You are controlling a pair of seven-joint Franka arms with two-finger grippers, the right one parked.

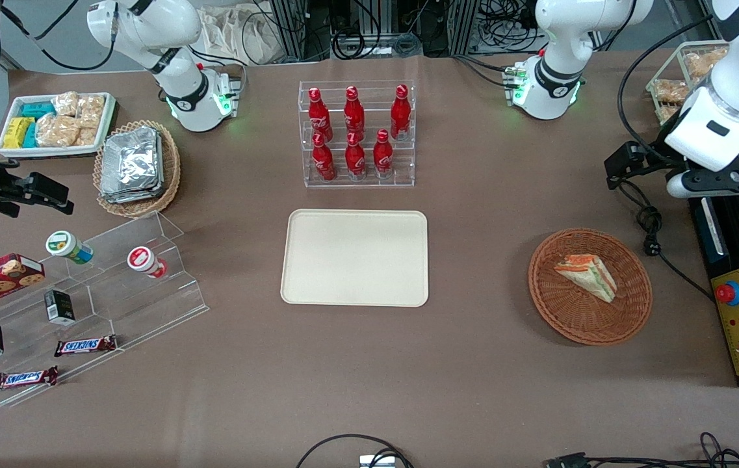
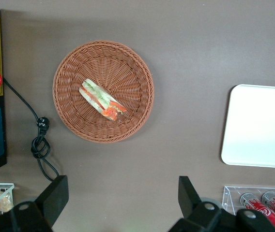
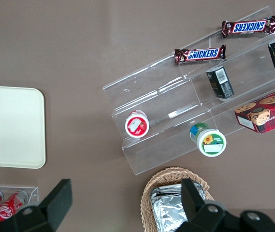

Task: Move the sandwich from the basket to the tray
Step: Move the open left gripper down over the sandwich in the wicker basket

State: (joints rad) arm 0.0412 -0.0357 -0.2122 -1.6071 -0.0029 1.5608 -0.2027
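One tray [image 1: 355,257], bare, table centre, ready to receive. One basket [image 1: 590,286], at 3 o'clock of the tray and well apart from it. One sandwich [image 1: 587,275], flat in the basket, just off its middle, untouched. One gripper [image 2: 120,200], fingers spread wide, empty, high above the table beside the basket; likely staged for descent.

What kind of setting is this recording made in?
Probably a robotics lab set up as a mock snack shop: red bottles in a clear rack, candy bars on clear steps, cable clutter and an emergency-stop box. The open tool hangs above the table, away from the basket.
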